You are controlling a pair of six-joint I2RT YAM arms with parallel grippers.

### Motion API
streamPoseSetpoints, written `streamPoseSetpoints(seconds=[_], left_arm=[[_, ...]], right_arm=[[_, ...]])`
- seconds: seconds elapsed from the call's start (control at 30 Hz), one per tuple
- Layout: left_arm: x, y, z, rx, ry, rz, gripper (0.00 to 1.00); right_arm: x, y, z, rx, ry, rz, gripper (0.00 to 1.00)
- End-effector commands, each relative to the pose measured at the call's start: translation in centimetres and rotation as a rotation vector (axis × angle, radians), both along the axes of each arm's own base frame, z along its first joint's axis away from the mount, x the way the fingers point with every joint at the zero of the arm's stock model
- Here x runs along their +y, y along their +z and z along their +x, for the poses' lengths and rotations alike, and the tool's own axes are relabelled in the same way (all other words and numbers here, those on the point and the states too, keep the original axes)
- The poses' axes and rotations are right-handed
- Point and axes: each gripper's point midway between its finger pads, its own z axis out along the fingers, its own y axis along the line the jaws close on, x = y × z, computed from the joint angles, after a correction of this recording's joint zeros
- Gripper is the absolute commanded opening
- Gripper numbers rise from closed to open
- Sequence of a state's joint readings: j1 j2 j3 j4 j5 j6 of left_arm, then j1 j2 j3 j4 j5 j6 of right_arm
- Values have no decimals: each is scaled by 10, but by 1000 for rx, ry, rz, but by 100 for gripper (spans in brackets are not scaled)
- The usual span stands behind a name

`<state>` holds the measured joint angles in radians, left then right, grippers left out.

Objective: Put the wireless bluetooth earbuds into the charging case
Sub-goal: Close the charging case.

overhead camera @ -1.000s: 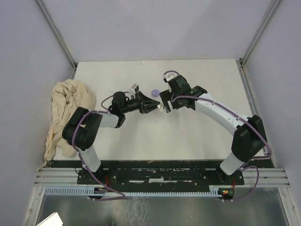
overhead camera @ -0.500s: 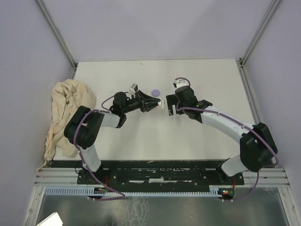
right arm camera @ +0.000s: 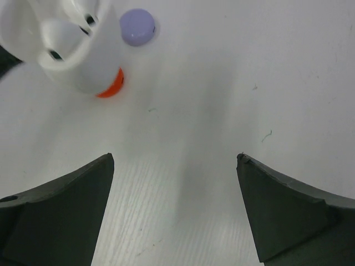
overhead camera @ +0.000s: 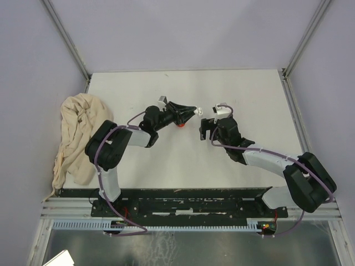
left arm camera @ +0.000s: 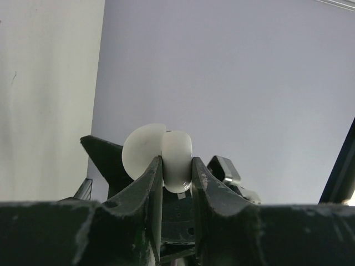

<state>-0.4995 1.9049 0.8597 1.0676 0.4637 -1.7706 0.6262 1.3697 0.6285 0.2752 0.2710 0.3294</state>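
Your right claw [right arm camera: 175,160] has backed off, wide open and empty; your left claw [overhead camera: 192,110] pinches the case [left arm camera: 166,155] aloft, earbuds [right arm camera: 58,30] seemingly seated inside. Likely light, slick plastic: hold its flat sides.

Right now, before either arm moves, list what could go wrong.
1. The left gripper pinches the open charging case by its lower part only, apparently off the table. A slip could drop it and shake out the white earbuds seated inside.
2. The right gripper hangs open close beside the case. A careless reach could knock it from the grip.
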Motion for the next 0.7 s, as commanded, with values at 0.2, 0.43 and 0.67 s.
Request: streamPoseSetpoints(seconds=[0.2,0.43,0.67], left_arm=[[-9,-2,-5,76,39,-31,3],[-7,-7,-18,99,7,-25,3],[-2,-17,-29,134,-12,-29,3]], right_arm=[[23,46,38,-200,5,97,99],[20,46,50,-223,-43,82,99],[11,42,53,-233,-70,25,99]])
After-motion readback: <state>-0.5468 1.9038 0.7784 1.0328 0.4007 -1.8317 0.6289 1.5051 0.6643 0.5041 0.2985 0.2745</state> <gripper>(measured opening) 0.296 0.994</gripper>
